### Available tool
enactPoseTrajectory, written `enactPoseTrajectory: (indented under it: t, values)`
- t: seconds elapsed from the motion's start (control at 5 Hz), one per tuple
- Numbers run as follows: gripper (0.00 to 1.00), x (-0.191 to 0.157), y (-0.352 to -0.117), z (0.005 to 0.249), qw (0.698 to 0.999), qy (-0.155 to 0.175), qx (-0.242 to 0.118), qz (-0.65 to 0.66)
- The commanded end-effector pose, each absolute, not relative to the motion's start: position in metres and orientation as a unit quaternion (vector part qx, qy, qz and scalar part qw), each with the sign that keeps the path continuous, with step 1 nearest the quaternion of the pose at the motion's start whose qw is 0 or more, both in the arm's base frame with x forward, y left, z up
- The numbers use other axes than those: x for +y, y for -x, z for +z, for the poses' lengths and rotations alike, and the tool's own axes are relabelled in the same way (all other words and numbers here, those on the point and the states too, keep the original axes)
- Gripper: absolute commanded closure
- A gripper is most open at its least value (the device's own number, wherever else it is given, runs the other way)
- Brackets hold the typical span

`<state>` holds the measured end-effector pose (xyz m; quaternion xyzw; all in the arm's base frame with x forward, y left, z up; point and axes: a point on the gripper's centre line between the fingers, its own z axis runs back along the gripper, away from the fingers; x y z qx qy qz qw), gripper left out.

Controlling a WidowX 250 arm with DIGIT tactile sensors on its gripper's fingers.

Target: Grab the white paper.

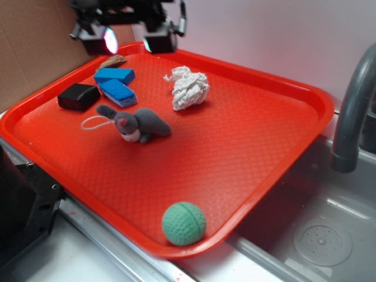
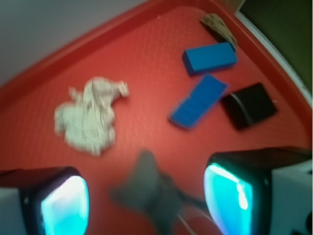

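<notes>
The white paper point(image 1: 188, 88), a crumpled wad, lies on the far middle of the red tray point(image 1: 282, 135). In the wrist view the white paper point(image 2: 90, 115) sits at the left, above the left finger. My gripper point(image 1: 134, 38) hangs high over the tray's left middle, well apart from the paper. Its glowing pads point(image 2: 66, 208) stand wide apart, open, with nothing held. The wrist view shows the gripper point(image 2: 146, 200) over the grey plush mouse point(image 2: 154, 193), which is blurred.
On the tray lie the grey plush mouse point(image 1: 138, 123) with a white cord loop, two blue blocks point(image 1: 117, 85), a black block point(image 1: 78, 96), a brown piece point(image 1: 111, 60) and a green ball point(image 1: 184, 223) at the near edge. A grey faucet point(image 1: 352, 111) and sink stand at right.
</notes>
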<state>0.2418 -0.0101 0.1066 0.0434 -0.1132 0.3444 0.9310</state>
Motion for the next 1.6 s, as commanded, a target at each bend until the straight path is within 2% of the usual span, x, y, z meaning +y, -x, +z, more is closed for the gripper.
enactPoseTrajectory:
  t: [0.0, 0.2, 0.4, 0.6, 0.8, 1.0, 1.2, 1.4]
  values:
    - [0.00, -0.002, -0.292, 0.071, 0.935, -0.046, -0.111, 0.333]
    - [0.00, 0.000, -0.294, 0.041, 0.952, -0.018, -0.091, 0.291]
    - [1.00, 0.001, -0.291, 0.032, 0.959, -0.009, -0.086, 0.270]
    - [1.00, 0.003, -0.289, 0.036, 0.970, -0.013, -0.057, 0.235]
    - [1.00, 0.009, -0.265, 0.044, 0.980, -0.011, -0.042, 0.196]
    - [1.00, 0.006, -0.272, 0.085, 0.985, -0.014, -0.047, 0.168]
    - [1.00, 0.010, -0.266, 0.117, 0.981, -0.021, -0.071, 0.177]
    - [1.00, 0.008, -0.251, 0.138, 0.982, -0.023, -0.082, 0.168]
